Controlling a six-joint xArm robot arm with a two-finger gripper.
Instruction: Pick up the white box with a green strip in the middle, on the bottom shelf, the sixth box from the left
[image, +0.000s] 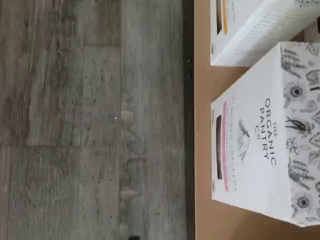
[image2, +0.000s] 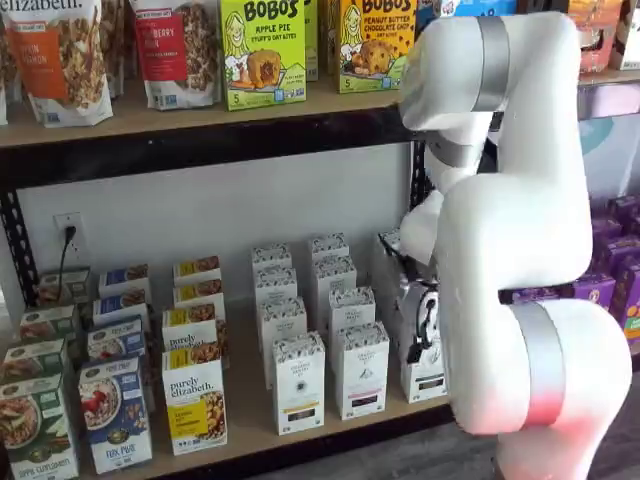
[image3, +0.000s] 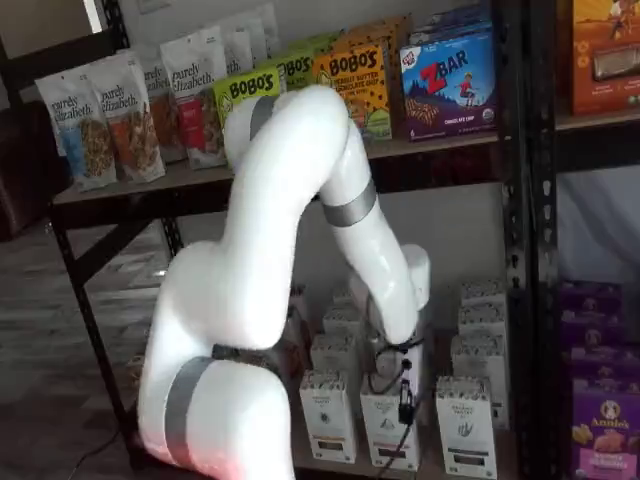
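Note:
The white box stands at the right end of the front row on the bottom shelf, with a dark strip label low on its front. It also shows in a shelf view. My gripper hangs low in front of this row, partly covering the box, with a black cable beside it. In a shelf view the gripper sits between two front cartons. Its fingers do not show clearly, so I cannot tell its state. The wrist view shows a pink-striped "Organic Pantry" carton, an orange-striped carton and no green strip.
More white cartons stand in rows behind and to the left. "purely elizabeth" boxes and cereal boxes fill the left. Purple cartons stand on the neighbouring rack. Grey plank floor lies before the shelf edge. My arm hides the shelf's right end.

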